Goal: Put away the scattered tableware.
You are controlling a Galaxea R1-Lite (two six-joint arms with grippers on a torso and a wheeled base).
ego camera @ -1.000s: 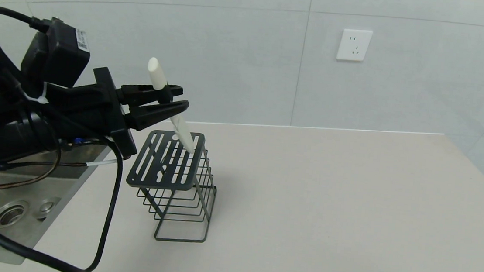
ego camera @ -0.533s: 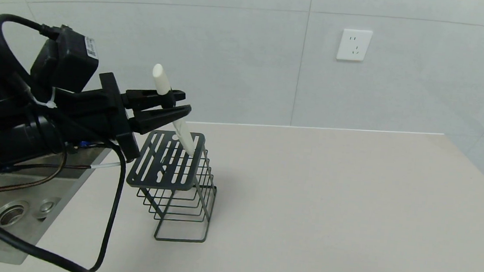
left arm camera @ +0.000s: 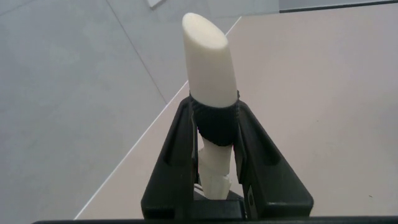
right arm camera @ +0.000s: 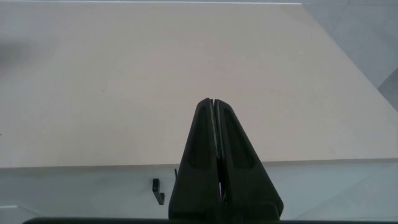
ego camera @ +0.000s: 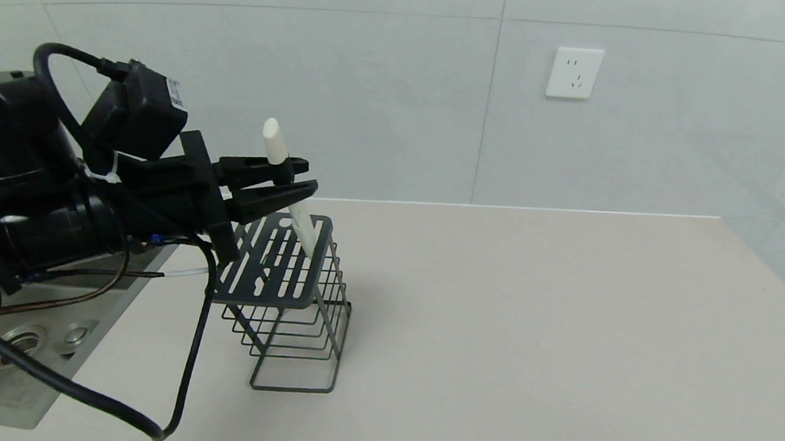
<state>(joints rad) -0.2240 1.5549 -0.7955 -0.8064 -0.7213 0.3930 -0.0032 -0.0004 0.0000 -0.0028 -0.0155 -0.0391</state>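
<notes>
— Where's the piece, and what holds it?

— Your left gripper (ego camera: 301,176) is clenched on the white-handled utensil (ego camera: 272,142), fingers pinching it partway along the handle; it is held over the wire rack (ego camera: 256,299), tilted, rounded end up and leaning toward the arm; the lower end meets the rack's slotted top plate near its far right corner; you can't tell whether it has passed into a slot. In your left wrist view the pale handle (left arm camera: 208,56) stands up between the two black fingers of the gripper (left arm camera: 214,118).

— And the other arm?

— Your right gripper (right arm camera: 214,103) has its fingers pressed together with nothing between them; it hangs at the near edge of the counter (right arm camera: 186,74).

— What's around the rack?

— It stands upright on the beige counter (ego camera: 532,332), just beside the steel sink (ego camera: 34,335) on your left; a wall socket (ego camera: 574,72) sits on the tiled wall behind.
</notes>
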